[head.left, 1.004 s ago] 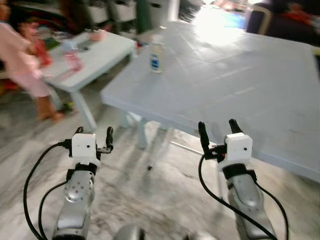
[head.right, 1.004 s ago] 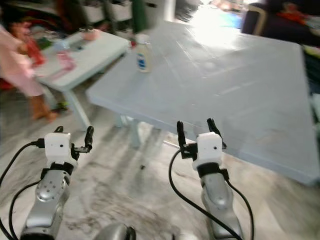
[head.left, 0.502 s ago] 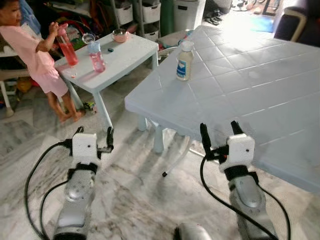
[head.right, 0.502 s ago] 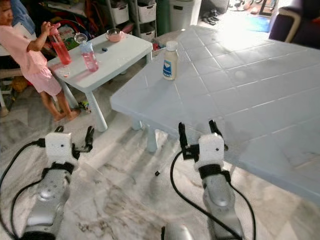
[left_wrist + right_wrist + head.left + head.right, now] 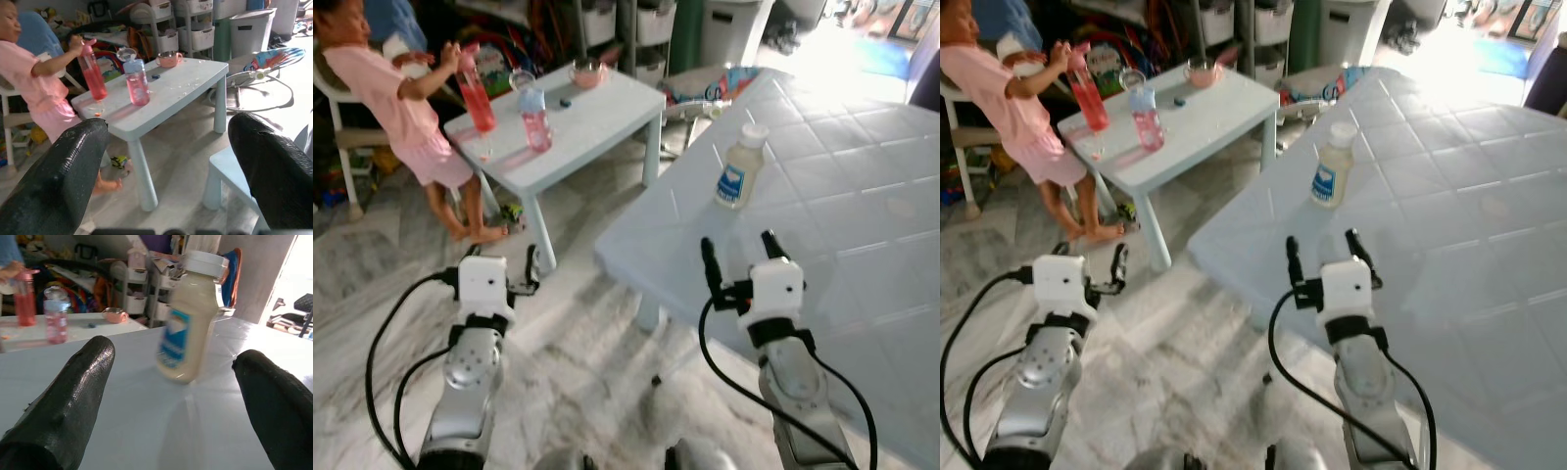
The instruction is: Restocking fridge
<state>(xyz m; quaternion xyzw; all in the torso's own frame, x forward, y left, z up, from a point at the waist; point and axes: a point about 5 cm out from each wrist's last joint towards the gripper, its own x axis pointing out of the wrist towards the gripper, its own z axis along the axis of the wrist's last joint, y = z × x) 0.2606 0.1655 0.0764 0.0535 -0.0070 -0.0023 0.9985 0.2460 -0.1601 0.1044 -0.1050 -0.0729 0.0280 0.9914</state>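
Observation:
A cream bottle [image 5: 739,168] with a white cap and a blue label stands upright near the corner of a large pale blue tiled table [image 5: 862,225]. My right gripper [image 5: 737,245] is open and held over the table's near edge, a short way in front of the bottle and not touching it. In the right wrist view the bottle [image 5: 188,318] shows between the two black fingers, farther out. Over the marble floor to the left, my left gripper [image 5: 501,259] is open and holds nothing.
A small white table [image 5: 597,108] at the left bears two pink drink bottles [image 5: 534,116] and a pink cup [image 5: 585,71]. A person in pink [image 5: 406,108] stands beside it, holding one bottle. Storage bins [image 5: 1351,24] line the back. A baby bouncer [image 5: 266,61] lies on the floor.
The camera has moved: the blue table and the bottle now sit closer and further right, and the blur is gone. Both grippers keep the same open pose.

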